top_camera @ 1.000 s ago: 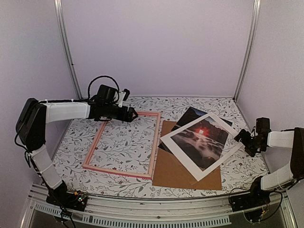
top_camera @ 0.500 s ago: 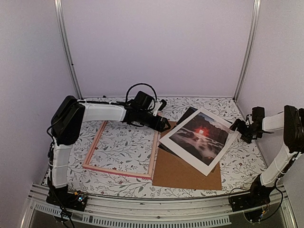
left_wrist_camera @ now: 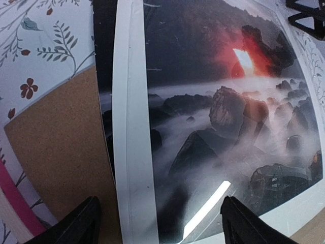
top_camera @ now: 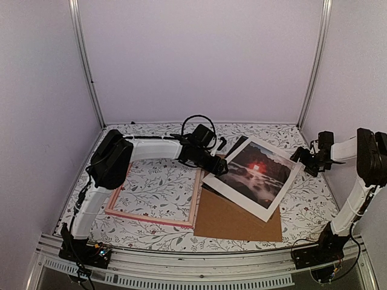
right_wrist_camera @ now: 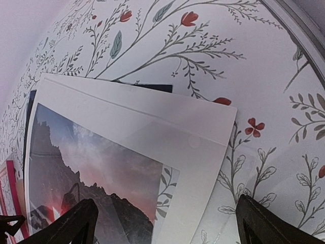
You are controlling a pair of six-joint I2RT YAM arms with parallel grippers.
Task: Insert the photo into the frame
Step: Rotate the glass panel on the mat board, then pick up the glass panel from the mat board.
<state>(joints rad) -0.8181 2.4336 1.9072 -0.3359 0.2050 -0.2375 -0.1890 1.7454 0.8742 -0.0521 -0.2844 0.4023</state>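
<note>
The photo (top_camera: 257,171), a dark misty rock landscape with a red sun, lies right of centre under a white mat (top_camera: 275,200), and one dark corner (top_camera: 239,145) sticks out at the back. The pink frame (top_camera: 197,192) lies flat to its left with only tablecloth inside. My left gripper (top_camera: 220,169) hangs open over the mat's left edge; the left wrist view shows the photo (left_wrist_camera: 213,117) and the mat (left_wrist_camera: 129,132) between its fingertips (left_wrist_camera: 84,223). My right gripper (top_camera: 300,158) stands open at the mat's right corner (right_wrist_camera: 203,132), holding nothing.
A brown backing board (top_camera: 237,219) lies under the mat and photo, reaching toward the front edge. A clear film (right_wrist_camera: 238,168) seems to overlap the mat's corner. The floral tablecloth (top_camera: 151,181) covers the table. Metal posts (top_camera: 84,60) and lilac walls close in the back and sides.
My left arm has swung right, from the frame's back edge to the mat's left edge. The right gripper has moved back toward the mat's corner. Mat and photo have shifted slightly back-left.
</note>
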